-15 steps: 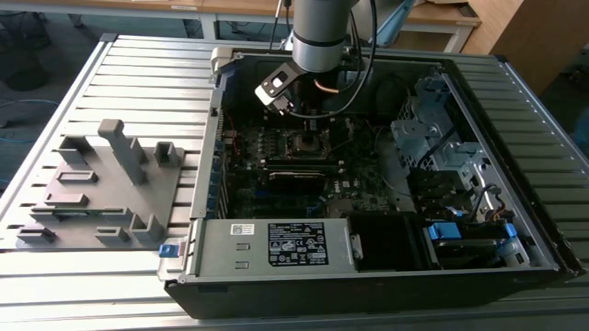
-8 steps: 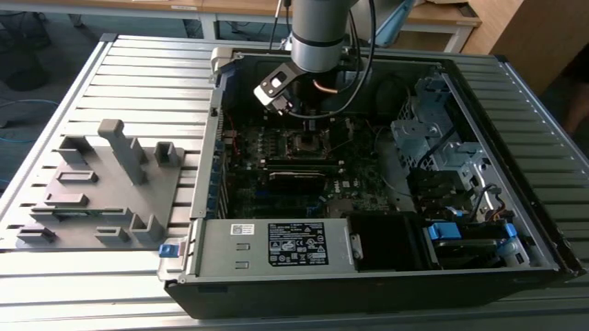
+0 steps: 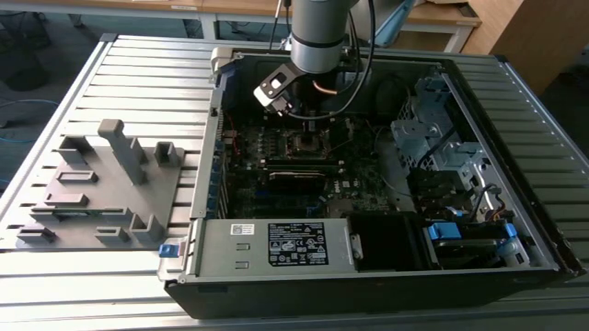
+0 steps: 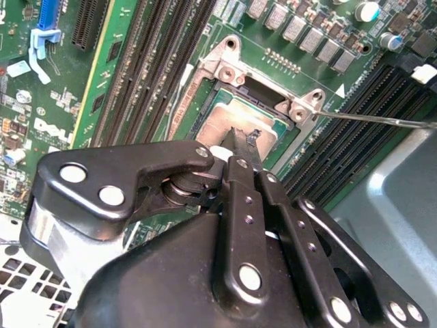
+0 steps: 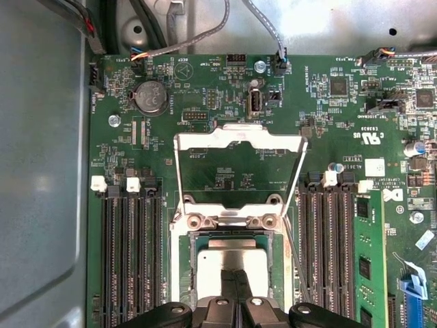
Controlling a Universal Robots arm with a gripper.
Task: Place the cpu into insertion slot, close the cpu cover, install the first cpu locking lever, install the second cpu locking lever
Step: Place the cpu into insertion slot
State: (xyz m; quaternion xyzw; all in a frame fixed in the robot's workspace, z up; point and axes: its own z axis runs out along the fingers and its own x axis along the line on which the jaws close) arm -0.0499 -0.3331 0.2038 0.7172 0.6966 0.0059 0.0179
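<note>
- Looking at the first wrist view, we see the cpu (image 5: 235,260) lying flat in its socket on the motherboard (image 5: 205,89), dull silver top up, between the two banks of black memory slots (image 5: 130,253).
- We find the gripper (image 5: 235,275) right over the chip. Its two fingers are drawn together with only a thin seam between them, and we see nothing clamped in them.
- In the second wrist view the gripper (image 4: 244,140) has its tip at the top face of the cpu (image 4: 222,123). We cannot tell whether it touches the metal or hangs just above it.
- We see the cpu cover (image 5: 239,139) swung open on its hinge at the socket's edge. The motherboard shows through its open centre, so closing the cover is not yet done.
- We make out a thin wire locking lever (image 4: 382,121) standing free of the socket, not latched.
- From the exterior view, the arm (image 3: 318,31) reaches down into the open computer case (image 3: 515,89), and a grey fixture plate (image 3: 101,186) sits well apart at the exterior view's left.
- We judge the chip light, stiff and smooth-topped, so it could slide under a sideways push.
- We judge its underside and the socket contacts fragile. The two opposite edges look like the safe hold, and any pressing belongs flat on the metal lid, gently and square.
- We judge the cover to be thin springy sheet metal, best moved by its free edge, far from the hinge.
</note>
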